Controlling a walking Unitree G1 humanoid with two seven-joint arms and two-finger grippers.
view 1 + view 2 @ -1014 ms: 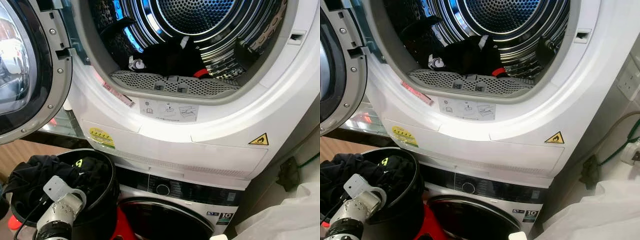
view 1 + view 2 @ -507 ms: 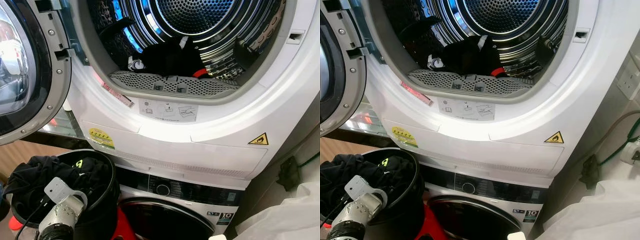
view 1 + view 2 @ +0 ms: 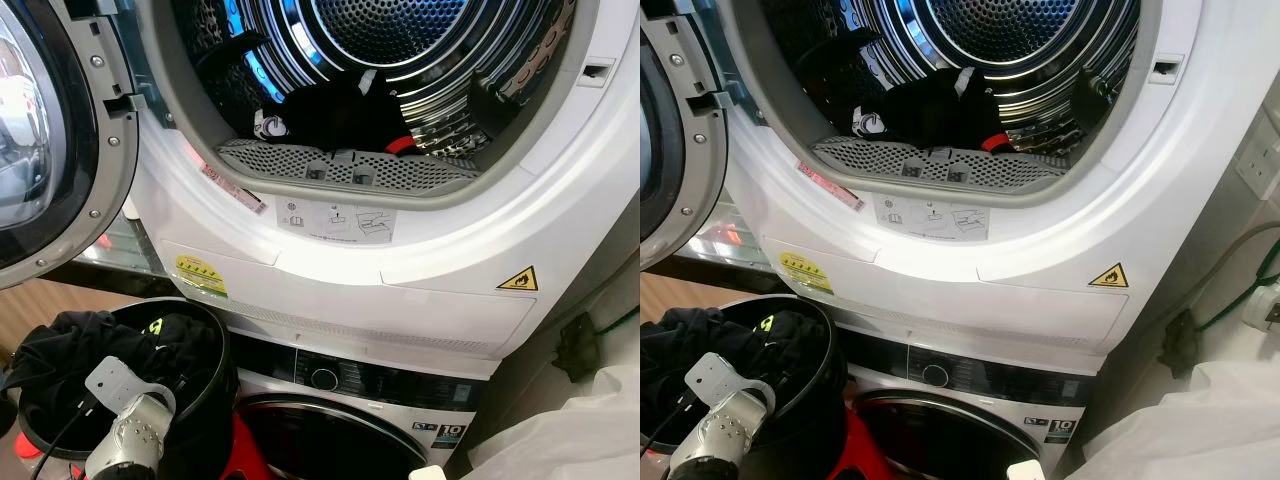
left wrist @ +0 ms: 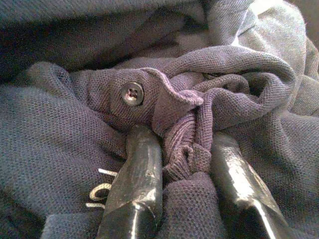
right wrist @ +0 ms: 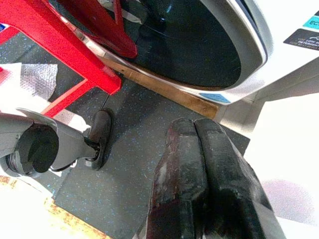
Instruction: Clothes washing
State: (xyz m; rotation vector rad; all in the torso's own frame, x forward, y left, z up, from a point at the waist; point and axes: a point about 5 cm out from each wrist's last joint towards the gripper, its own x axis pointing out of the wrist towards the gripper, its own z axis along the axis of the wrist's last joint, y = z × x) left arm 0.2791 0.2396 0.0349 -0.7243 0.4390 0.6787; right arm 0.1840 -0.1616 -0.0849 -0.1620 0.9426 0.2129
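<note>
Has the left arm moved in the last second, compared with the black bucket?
Yes. The left arm has shifted slightly against the bucket's rim, still in the dark clothes.

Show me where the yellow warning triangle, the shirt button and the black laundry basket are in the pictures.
yellow warning triangle (image 3: 517, 279), left eye view, middle of the sticker on the white front panel.
shirt button (image 4: 132, 93), left wrist view, centre of the button.
black laundry basket (image 3: 215, 385), left eye view, its outer wall.

Dark buttoned garment (image 4: 164, 99) lies bunched in the black basket (image 3: 205, 400); more clothes (image 3: 340, 110) in the open drum (image 3: 400, 60).
</note>
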